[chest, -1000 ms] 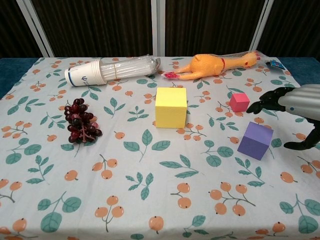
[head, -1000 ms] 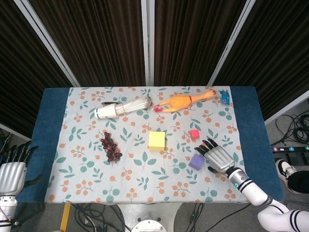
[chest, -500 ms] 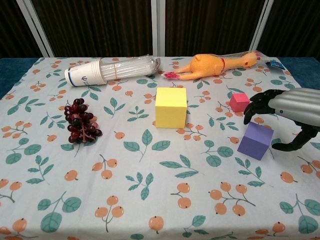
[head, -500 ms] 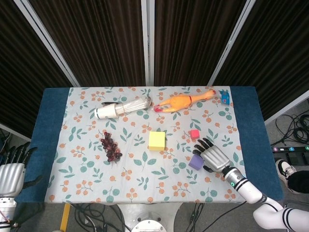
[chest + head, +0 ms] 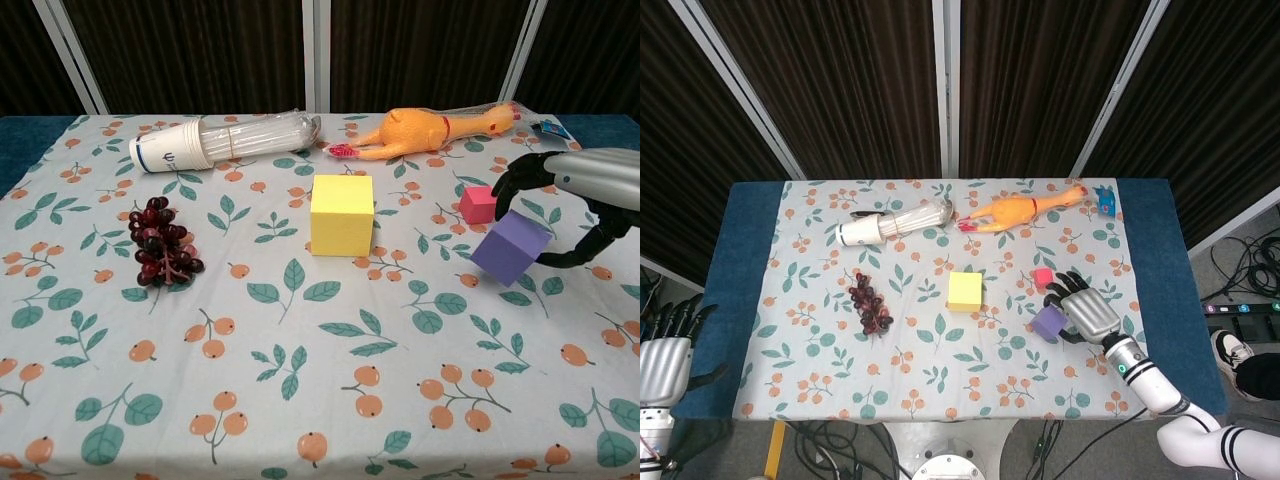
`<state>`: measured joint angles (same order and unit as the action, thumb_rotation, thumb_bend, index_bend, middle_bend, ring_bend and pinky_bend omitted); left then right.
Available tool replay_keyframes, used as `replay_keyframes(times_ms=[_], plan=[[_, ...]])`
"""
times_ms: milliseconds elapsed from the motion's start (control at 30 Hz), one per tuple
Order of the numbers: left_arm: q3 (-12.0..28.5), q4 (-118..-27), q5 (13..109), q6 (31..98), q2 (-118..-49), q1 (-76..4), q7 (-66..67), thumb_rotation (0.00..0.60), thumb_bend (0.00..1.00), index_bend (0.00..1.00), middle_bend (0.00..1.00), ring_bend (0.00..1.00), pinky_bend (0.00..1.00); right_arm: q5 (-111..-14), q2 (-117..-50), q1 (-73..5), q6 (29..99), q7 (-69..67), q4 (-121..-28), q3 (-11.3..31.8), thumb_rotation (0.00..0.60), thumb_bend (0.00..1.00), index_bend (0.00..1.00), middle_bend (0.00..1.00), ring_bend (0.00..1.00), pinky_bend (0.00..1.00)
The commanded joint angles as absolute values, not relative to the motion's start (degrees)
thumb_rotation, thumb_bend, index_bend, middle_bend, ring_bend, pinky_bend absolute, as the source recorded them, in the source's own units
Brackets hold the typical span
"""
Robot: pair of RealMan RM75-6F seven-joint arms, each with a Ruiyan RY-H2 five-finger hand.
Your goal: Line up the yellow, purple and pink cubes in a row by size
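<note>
Right hand (image 5: 575,200) at right edge of chest frame, fingers wrapped on purple cube (image 5: 511,247); cube tilted, seemingly lifted off cloth. Pink cube (image 5: 479,204) seen just beside, up-left of held cube, fingertips near it. Yellow cube (image 5: 342,215) at frame centre, well apart to left. Purple judged to belong between the two; gap lies left of hand. Left hand (image 5: 662,362) at lower left of head frame, off table, fingers spread, nothing held.
</note>
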<state>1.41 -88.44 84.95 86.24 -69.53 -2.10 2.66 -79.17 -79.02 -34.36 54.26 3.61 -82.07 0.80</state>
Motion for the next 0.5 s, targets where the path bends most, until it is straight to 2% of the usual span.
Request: replay_keyframes(times_ms=[33,267,500], plan=[[1.4,-88.4,85.0,86.1,-69.6,-2.2,2.6,0.6,0.16,0.23,0.16,0.1,0.05,-70.9,-80.3,-34.9,52.6,7.4,-84.6,4.9,0.6,0.23,0.49,0.18,0.0,0.0],[1.4,-87.8,84.8,86.1,-69.7,-2.1,2.0,0.6,0.16,0.23,0.16,0.1,0.05,-57.6,-86.3,-38.0,53.9,18.6,-86.1,10.1,0.6,0.22,0.49,0.18,0.0,0.0],[1.4,-87.4,84.9,86.0,-69.9,-2.1,1.5,0.6,0.16,0.23,0.16,0.1,0.05,-49.1,-91.4,-41.3,55.8,25.8,-86.3,12.9,0.6,0.22,0.47,0.17,0.0,0.0]])
